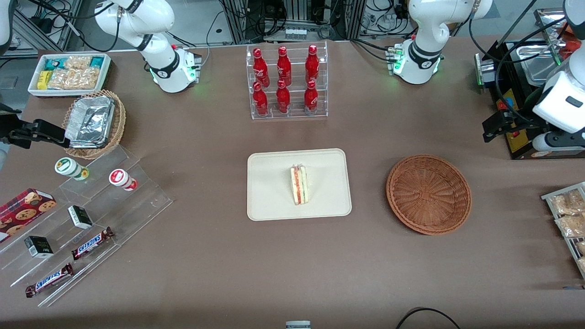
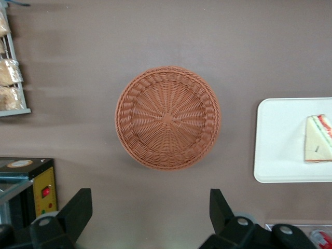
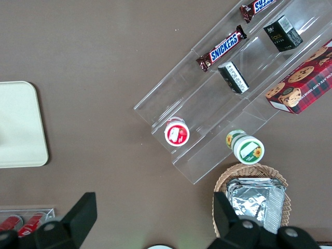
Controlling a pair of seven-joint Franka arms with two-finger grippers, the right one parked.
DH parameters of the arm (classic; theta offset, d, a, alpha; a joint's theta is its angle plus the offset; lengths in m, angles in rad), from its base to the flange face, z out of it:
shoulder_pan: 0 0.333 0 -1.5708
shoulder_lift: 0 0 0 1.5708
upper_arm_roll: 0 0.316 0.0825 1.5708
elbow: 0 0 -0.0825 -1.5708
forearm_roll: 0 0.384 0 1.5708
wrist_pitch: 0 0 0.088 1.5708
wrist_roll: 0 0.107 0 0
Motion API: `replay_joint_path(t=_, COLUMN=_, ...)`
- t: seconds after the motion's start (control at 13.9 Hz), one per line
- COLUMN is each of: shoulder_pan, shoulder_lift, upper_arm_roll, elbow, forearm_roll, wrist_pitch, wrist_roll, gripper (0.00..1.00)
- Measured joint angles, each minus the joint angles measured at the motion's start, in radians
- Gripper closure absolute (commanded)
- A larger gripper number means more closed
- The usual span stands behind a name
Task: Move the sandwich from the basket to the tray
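The sandwich (image 1: 299, 184) lies on the cream tray (image 1: 269, 201), near the middle of it, with its red and green filling edge showing; in the left wrist view the sandwich (image 2: 318, 139) sits on the tray (image 2: 275, 140) as well. The reddish-brown wicker basket (image 1: 428, 193) stands beside the tray, apart from it, toward the working arm's end of the table, and holds nothing; the same basket (image 2: 167, 117) shows bare weave in the left wrist view. The left gripper (image 2: 150, 210) hangs high above the table beside the basket, its fingers (image 2: 78, 207) spread wide and holding nothing. Farther from the front camera than the tray stands a clear rack of red bottles (image 1: 285, 80). Toward the parked arm's end of the table from the tray sit a clear stepped stand with Snickers bars (image 1: 91, 243) and a paler wicker basket with foil containers (image 1: 93, 123)
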Motion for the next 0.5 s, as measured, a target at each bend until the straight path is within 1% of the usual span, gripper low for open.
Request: replay_joint_path(t=0.5, shoulder_pan=0.0, shoulder_lift=-0.01, upper_arm_roll=0.037, elbow=0.003, forearm_roll=-0.008, wrist_pitch=-0.03, wrist_roll=0.031, gripper=0.0)
